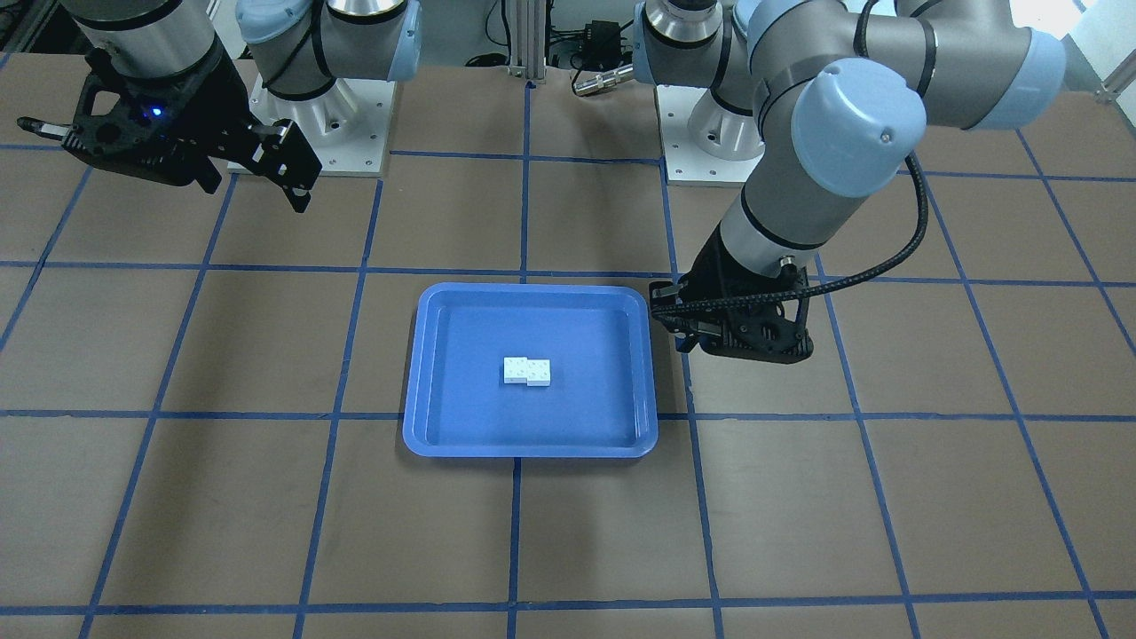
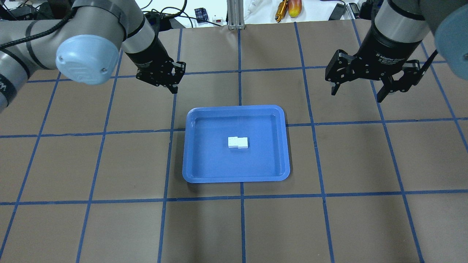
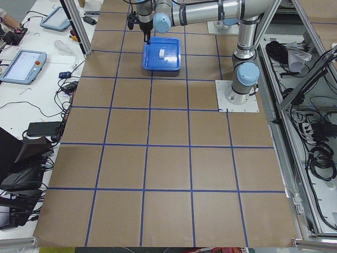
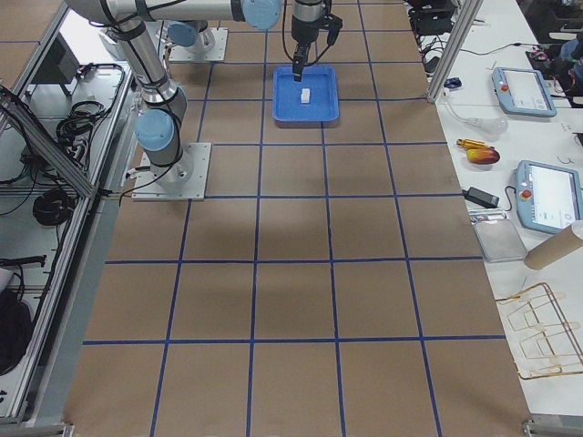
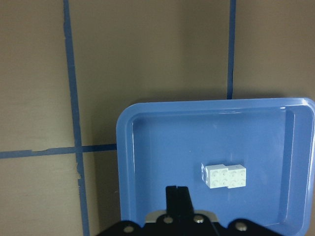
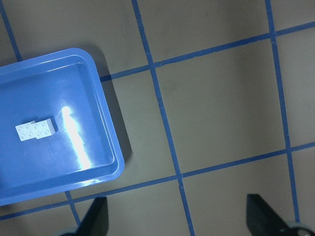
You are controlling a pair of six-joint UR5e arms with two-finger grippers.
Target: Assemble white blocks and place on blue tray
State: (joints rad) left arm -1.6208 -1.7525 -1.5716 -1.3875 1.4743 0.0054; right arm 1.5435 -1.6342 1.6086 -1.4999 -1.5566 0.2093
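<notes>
The two white blocks (image 2: 238,142) are joined side by side, slightly offset, and lie near the middle of the blue tray (image 2: 237,108). They also show in the left wrist view (image 5: 223,176) and the right wrist view (image 6: 34,130). My left gripper (image 2: 174,87) is shut and empty. It hangs above the table by the tray's left side. In the left wrist view its closed fingertips (image 5: 176,192) are over the tray's edge. My right gripper (image 2: 357,93) is open and empty, above the table to the far right of the tray.
The tray (image 1: 532,289) sits mid-table on brown paper marked with a blue tape grid. The arm bases (image 1: 319,133) stand at the robot's side of the table. Cables and tools lie beyond the far edge (image 2: 289,7).
</notes>
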